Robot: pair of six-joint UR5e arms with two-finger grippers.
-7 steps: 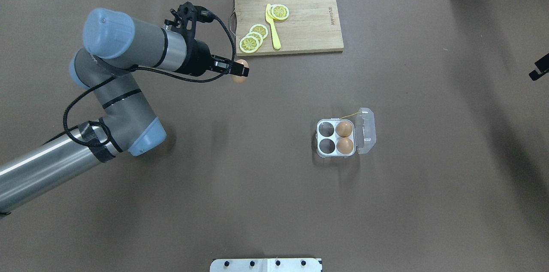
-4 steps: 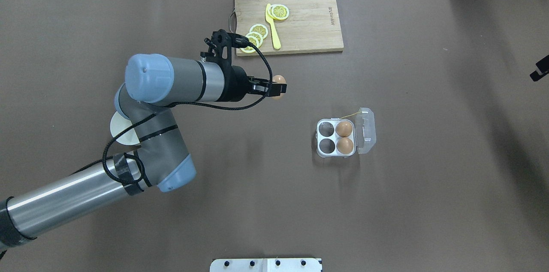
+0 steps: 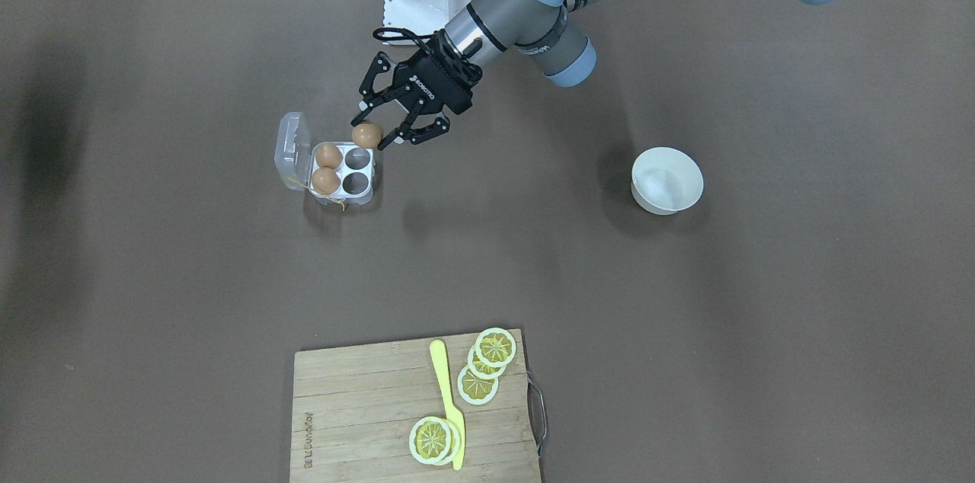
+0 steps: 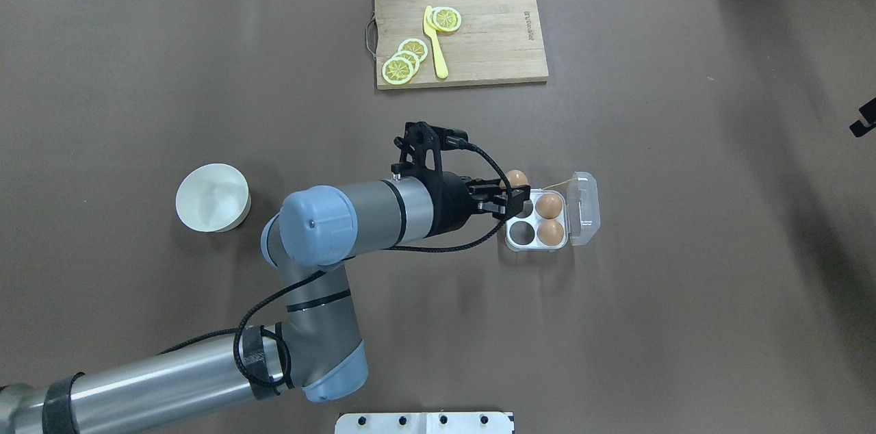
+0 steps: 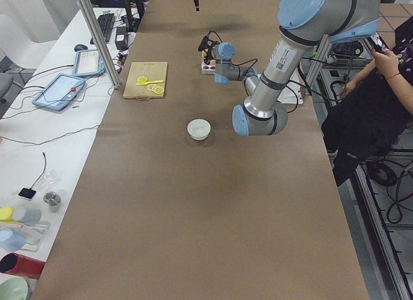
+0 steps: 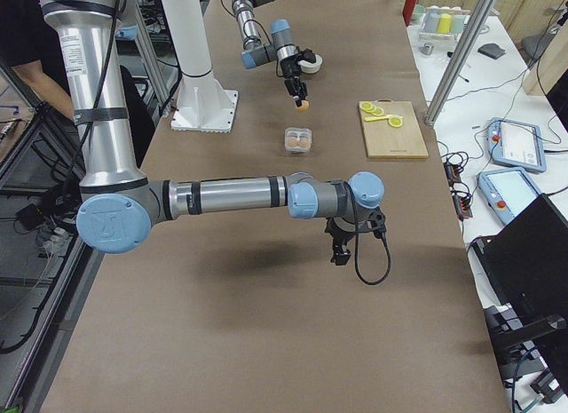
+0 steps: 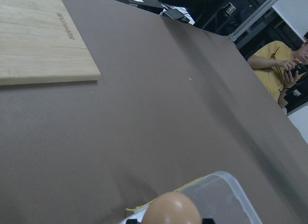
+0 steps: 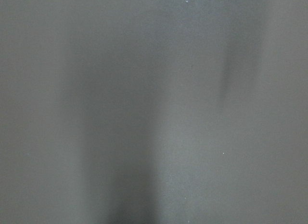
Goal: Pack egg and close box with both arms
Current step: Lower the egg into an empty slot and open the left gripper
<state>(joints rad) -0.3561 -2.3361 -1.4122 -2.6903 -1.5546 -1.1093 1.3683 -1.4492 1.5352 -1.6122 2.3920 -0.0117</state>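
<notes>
My left gripper [image 4: 514, 193] is shut on an orange-brown egg [image 4: 517, 179] and holds it above the far-left corner of the small four-cell carton [image 4: 536, 246]. In the front view the held egg [image 3: 366, 135] hangs over the carton's edge [image 3: 371, 190], beside one of the two empty cells [image 3: 354, 181]. Two eggs [image 4: 549, 218] fill the right-hand cells. The clear lid [image 4: 584, 208] lies open to the right, with a yellow string at its far edge. The left wrist view shows the egg [image 7: 172, 208] and the lid [image 7: 221, 195]. Only a black sliver of the right gripper [image 4: 864, 120] shows; I cannot tell its state.
A white bowl [image 4: 212, 196] stands left of my left arm. A wooden cutting board [image 4: 479, 44] with lemon slices [image 4: 404, 63] and a yellow knife [image 4: 435, 44] lies at the far side. A white base bracket [image 4: 424, 422] sits at the near edge.
My left arm has carried the egg from beside the cutting board, right and toward the robot, to the carton. The bowl has come into view from under the arm.
</notes>
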